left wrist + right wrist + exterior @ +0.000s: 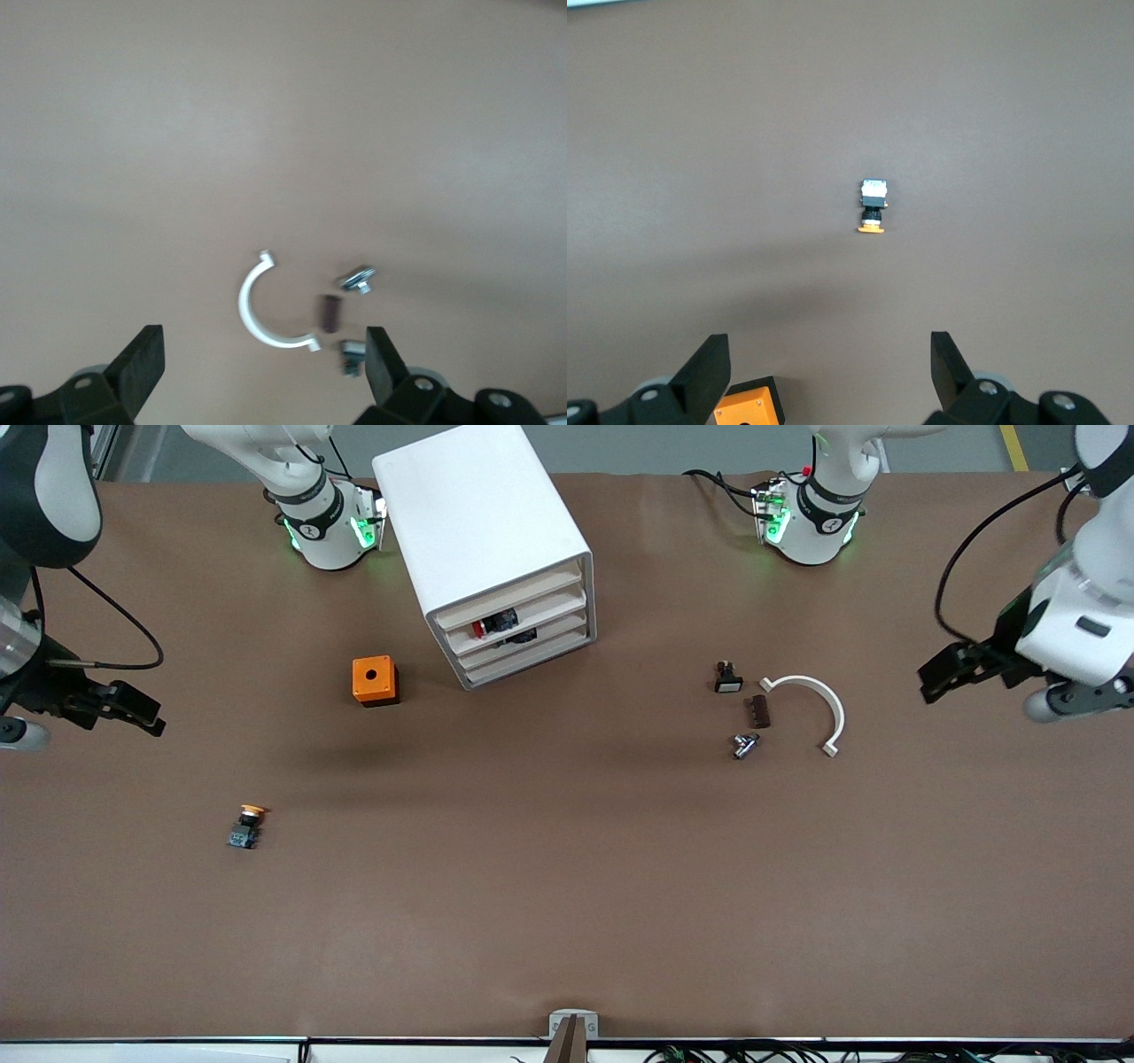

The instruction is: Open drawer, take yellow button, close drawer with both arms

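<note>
The white cabinet stands on the table between the two arm bases. Its uppermost drawer sits flush with the three below it. The button, with its orange cap and blue base, lies on the bare table toward the right arm's end, nearer the front camera than the cabinet. It also shows in the right wrist view. My right gripper is open and empty in the air at that end. My left gripper is open and empty over the table's other end.
An orange cube with a hole sits beside the cabinet. A red-capped switch shows in a lower drawer. Toward the left arm's end lie a white half-ring clamp, a brown block, a metal fitting and a small black switch.
</note>
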Controlling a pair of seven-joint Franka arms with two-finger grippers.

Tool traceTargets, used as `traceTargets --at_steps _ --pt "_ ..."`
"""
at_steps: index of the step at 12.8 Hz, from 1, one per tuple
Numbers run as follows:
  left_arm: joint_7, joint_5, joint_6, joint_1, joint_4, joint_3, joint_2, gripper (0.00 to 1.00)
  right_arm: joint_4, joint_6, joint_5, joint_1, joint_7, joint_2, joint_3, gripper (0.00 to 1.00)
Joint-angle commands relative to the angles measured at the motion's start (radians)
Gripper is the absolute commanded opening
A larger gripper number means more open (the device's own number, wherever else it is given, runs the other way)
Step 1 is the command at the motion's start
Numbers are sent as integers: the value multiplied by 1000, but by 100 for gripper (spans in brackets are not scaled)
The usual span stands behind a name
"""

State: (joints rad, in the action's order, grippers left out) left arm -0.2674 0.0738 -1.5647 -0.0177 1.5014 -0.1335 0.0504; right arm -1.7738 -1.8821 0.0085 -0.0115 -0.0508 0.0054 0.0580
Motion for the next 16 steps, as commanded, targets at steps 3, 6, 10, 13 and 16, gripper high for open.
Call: traceTargets --at_steps 3,6,10,13,16 --pt "183 -5 -9 -28 200 81 -202 100 149 133 -2 -8 -18 8 8 100" --pt "215 -32 -9 -25 261 75 -265 100 215 181 5 -7 -14 10 8 100" --pt "197 -62 -12 -24 303 54 -310 100 240 204 5 -4 -20 8 8 100" --pt "208 -62 8 -19 284 55 -302 100 238 256 -2 4 -20 7 3 100" --pt "214 -62 40 -18 275 55 -294 100 237 261 -4 4 -20 7 5 100"
